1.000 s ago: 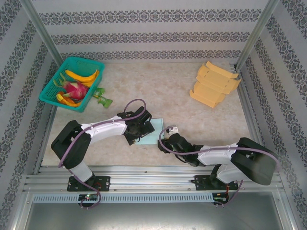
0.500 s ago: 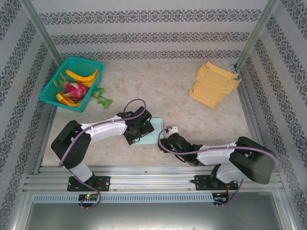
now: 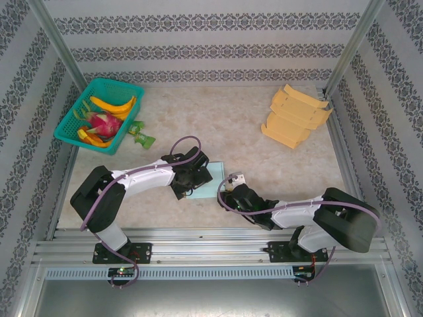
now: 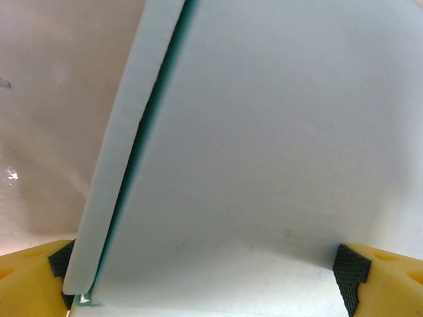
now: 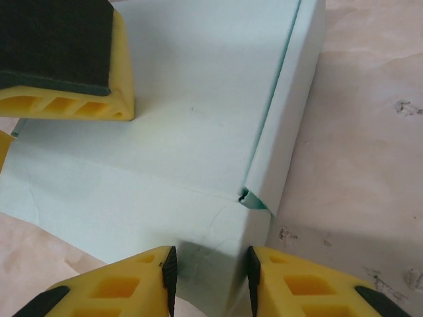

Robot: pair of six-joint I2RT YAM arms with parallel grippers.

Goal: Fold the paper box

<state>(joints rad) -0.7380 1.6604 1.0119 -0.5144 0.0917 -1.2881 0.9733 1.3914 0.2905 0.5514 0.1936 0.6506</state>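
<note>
From my end: on the table (image 3: 264,165), the pale blue paper box (image 3: 215,183) lies at the middle of the near side, between both arms, with both side flaps folded. The left gripper (image 4: 211,284) sits spread wide over it. The right gripper (image 5: 210,277) has its fingers narrowed around the box's near edge; I can't tell if it's actually pinching.

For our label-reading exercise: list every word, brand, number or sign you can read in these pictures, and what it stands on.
No text can be read.
The pale blue-green paper box: plain, no print on the faces shown.
The stack of yellow-orange cardboard boxes: no print seen.
The small green packet beside the teal plastic basket: any print too small to read.
</note>
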